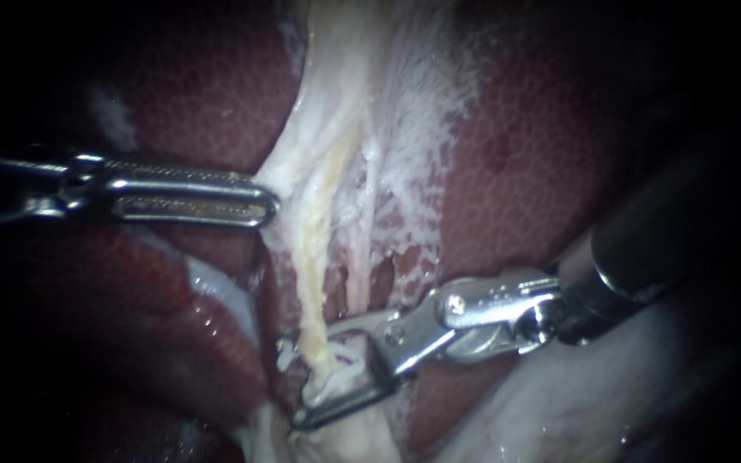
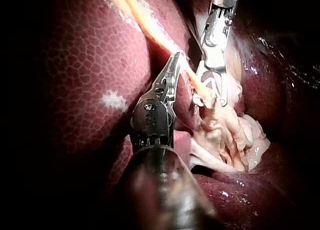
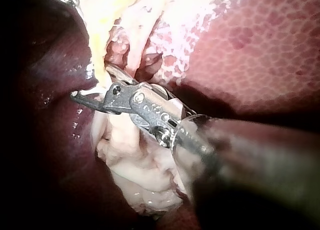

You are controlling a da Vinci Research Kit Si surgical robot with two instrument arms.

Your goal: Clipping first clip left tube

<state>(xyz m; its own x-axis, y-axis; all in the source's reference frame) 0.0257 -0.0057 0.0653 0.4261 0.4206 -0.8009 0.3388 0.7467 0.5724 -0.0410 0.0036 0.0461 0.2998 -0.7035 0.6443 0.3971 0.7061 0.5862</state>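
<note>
Softness matters: the left tube (image 1: 312, 291) looks slippery and easy to tear. Our right tool (image 1: 292, 383) gapes wide around its low end; our left tool (image 1: 266, 203) pinches tissue (image 1: 302, 163).

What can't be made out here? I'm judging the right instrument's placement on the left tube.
Endoscope view: whether the right instrument's open pincer carries a clip, too small among pale tissue around the left tube.
Right wrist view: the tube's far side, hidden by that instrument.
Left wrist view: tissue under the left instrument, covered by its blurred shaft.
</note>
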